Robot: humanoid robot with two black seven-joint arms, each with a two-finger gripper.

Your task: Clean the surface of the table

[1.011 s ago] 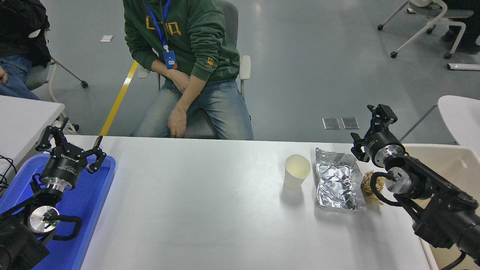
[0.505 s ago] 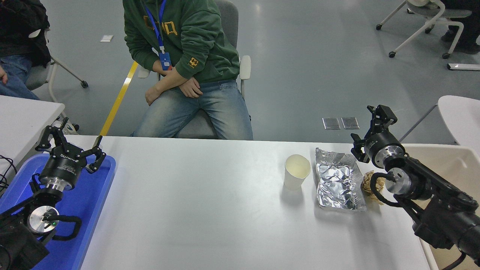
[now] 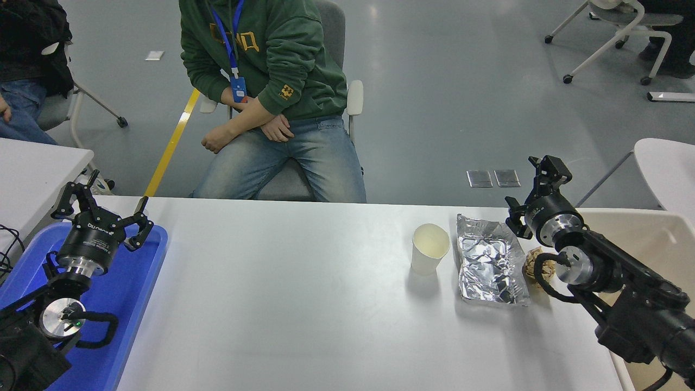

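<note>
The white table surface (image 3: 298, 293) fills the lower half of the head view. On its right part stand a white paper cup (image 3: 430, 248), a crumpled sheet of silver foil (image 3: 490, 260) and a ball of brown paper (image 3: 531, 262), which my right arm partly hides. My right gripper (image 3: 534, 187) hangs open over the table's far edge, just right of the foil and touching nothing. At the lower left my left gripper (image 3: 103, 210) stays parked, open, above the blue tray (image 3: 138, 282).
A beige bin (image 3: 659, 239) stands off the table's right end, under my right arm. A person in a green hoodie (image 3: 271, 60) sits at the far side with hands on their lap. A smaller white table (image 3: 32, 163) is at the left.
My right arm has shifted slightly left, toward the foil, covering more of the brown paper. The seated person drew their hands up onto their lap. My left arm has not moved.
</note>
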